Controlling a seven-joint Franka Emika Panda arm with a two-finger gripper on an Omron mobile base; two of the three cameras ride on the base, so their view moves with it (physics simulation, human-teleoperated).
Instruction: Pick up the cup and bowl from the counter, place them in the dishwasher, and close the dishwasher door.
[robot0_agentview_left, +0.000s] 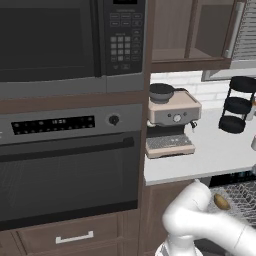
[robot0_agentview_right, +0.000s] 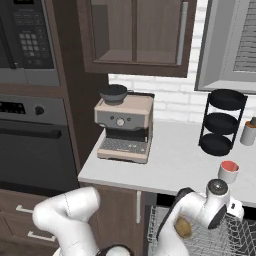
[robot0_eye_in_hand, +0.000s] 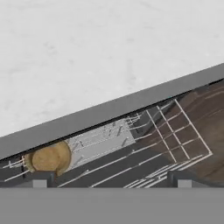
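The bowl (robot0_eye_in_hand: 49, 157), beige-rimmed and brown inside, lies in the dishwasher's grey wire rack (robot0_eye_in_hand: 131, 162), which is pulled out below the counter edge (robot0_eye_in_hand: 109, 109). The same bowl (robot0_agentview_right: 183, 226) shows beside my forearm, and again in the left base view (robot0_agentview_left: 221, 201). My gripper (robot0_eye_in_hand: 111, 181) hovers over the rack, open and holding nothing, with its fingertips (robot0_eye_in_hand: 39, 179) far apart. The pale cup (robot0_agentview_right: 229, 171) with a red inside stands on the counter (robot0_agentview_right: 170, 165) near its front edge, just above my wrist. The dishwasher door is out of view.
A beige coffee machine (robot0_agentview_right: 124, 127) stands at the counter's left end. A black three-tier stand (robot0_agentview_right: 220, 122) and a small canister (robot0_agentview_right: 248, 132) are at the back right. The black oven (robot0_agentview_left: 67, 165) and microwave (robot0_agentview_left: 65, 35) fill the wall to the left.
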